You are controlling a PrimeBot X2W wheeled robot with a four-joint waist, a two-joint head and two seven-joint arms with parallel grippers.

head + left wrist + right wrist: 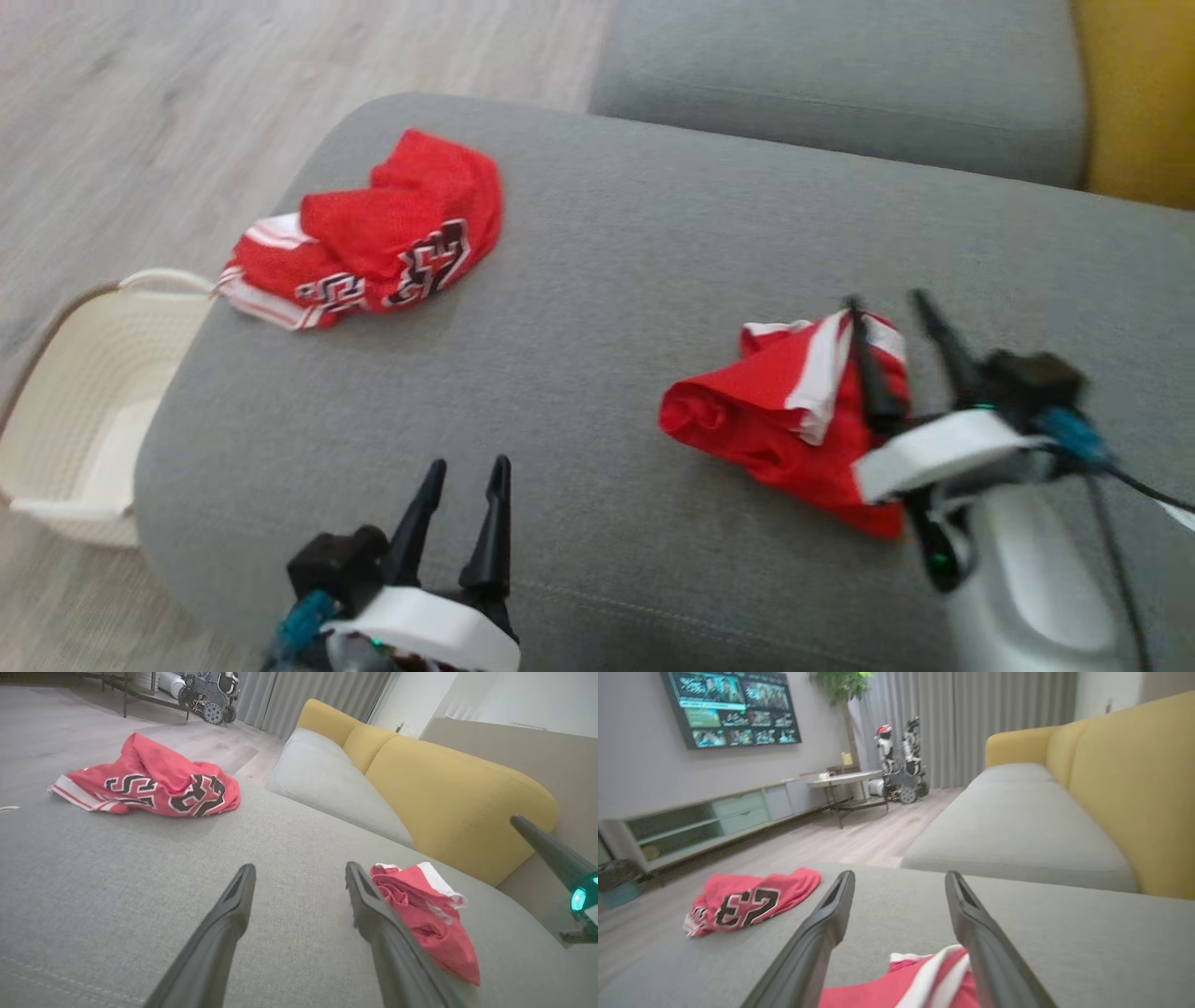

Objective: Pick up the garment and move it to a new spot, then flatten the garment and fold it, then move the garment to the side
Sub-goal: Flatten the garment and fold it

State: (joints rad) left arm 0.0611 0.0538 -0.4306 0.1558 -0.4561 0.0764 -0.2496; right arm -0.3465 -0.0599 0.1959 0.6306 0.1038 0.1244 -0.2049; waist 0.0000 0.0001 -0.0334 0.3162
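A crumpled red garment with white trim (784, 411) lies on the grey sofa cushion (607, 280) at the right. My right gripper (892, 313) stands open just over its right end, fingers spread; the cloth (915, 982) sits low between and under them. A second red garment with black and white numbers (373, 233) is bunched at the cushion's far left. My left gripper (467, 471) hangs open near the front edge, with nothing between its fingers. In the left wrist view the trimmed garment (425, 914) is just right of the fingers and the numbered one (149, 784) far left.
A cream woven basket (84, 411) stands on the wood floor left of the cushion. A yellow sofa back (444, 788) and another grey seat (840, 75) lie beyond. A TV unit, a small table and another robot (901, 760) stand across the room.
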